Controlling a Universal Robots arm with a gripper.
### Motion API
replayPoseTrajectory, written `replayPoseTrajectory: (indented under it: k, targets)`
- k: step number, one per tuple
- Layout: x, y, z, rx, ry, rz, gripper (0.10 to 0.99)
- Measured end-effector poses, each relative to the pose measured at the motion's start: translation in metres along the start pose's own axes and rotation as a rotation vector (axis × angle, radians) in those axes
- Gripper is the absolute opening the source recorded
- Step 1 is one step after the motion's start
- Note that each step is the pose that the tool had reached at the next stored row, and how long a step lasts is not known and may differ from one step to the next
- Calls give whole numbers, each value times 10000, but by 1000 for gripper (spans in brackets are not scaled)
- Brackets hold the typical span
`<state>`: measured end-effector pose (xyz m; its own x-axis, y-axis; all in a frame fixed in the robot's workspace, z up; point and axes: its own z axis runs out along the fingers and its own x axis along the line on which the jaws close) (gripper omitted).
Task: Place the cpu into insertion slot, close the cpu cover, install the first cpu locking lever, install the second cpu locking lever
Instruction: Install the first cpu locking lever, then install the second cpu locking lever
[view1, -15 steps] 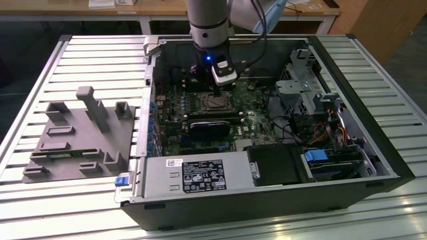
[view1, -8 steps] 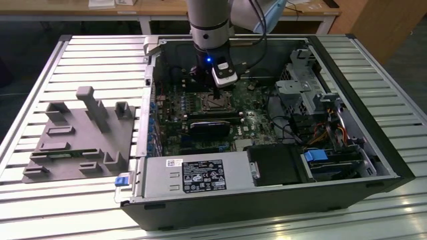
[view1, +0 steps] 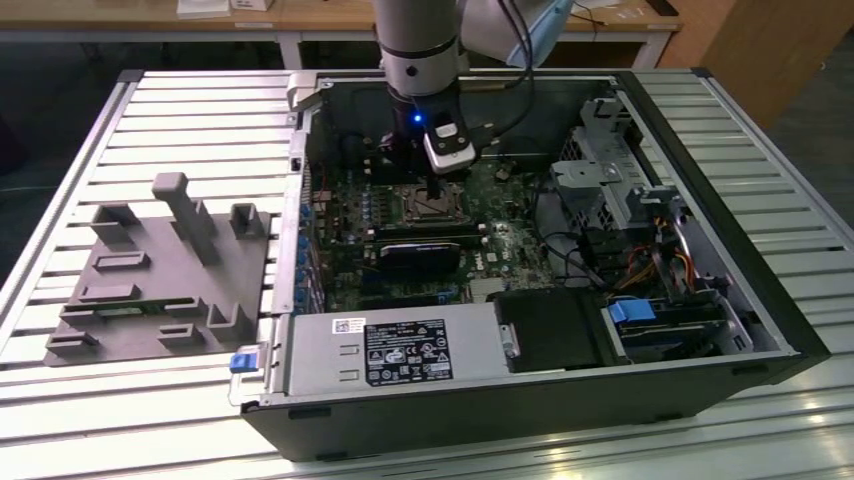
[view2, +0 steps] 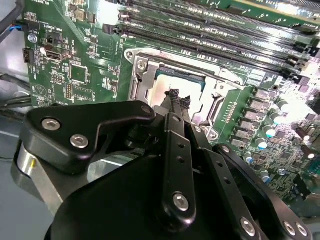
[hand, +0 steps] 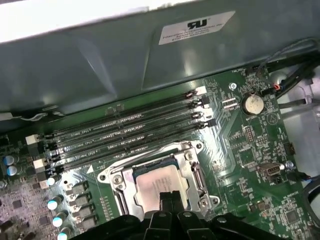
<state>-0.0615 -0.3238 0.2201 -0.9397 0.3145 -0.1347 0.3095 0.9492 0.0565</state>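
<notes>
In the exterior view, the grey robot arm reached down into the open black computer case (view1: 747, 330) lying on the slatted metal table (view1: 80, 130), its black gripper (view1: 430, 183) poised directly over the square dark-rimmed insertion slot (view1: 435, 203) on the green circuit board (view1: 507, 245); a grey moulded fixture tray (view1: 160, 275) sat well apart at the exterior view's left. In the second wrist view, the gripper (view2: 176, 98) had its two black fingertips (view2: 173, 95) drawn close together, their tips down at the dull silver-grey square cpu (view2: 162, 90), which lay inside the slot with the thin metal cpu cover (view2: 150, 62) framing it — whether the tips pinched anything I could not tell. In the first wrist view, the cpu (hand: 157, 182) sat flat in the insertion slot (hand: 120, 192), just near of the long black memory slots (hand: 120, 130), with the gripper (hand: 168, 197) at its near edge. By my judgement the chip was seated and the cover appeared down, so the work stood at the locking-lever stage — a move that would call for catching a thin wire lever and pressing it sideways under its hook without scraping the board.
</notes>
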Motion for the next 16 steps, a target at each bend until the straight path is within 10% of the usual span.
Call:
replayPoseTrajectory:
  k: [16]
  targets:
    - [-21, 9, -152, 82, -29, -12, 102]
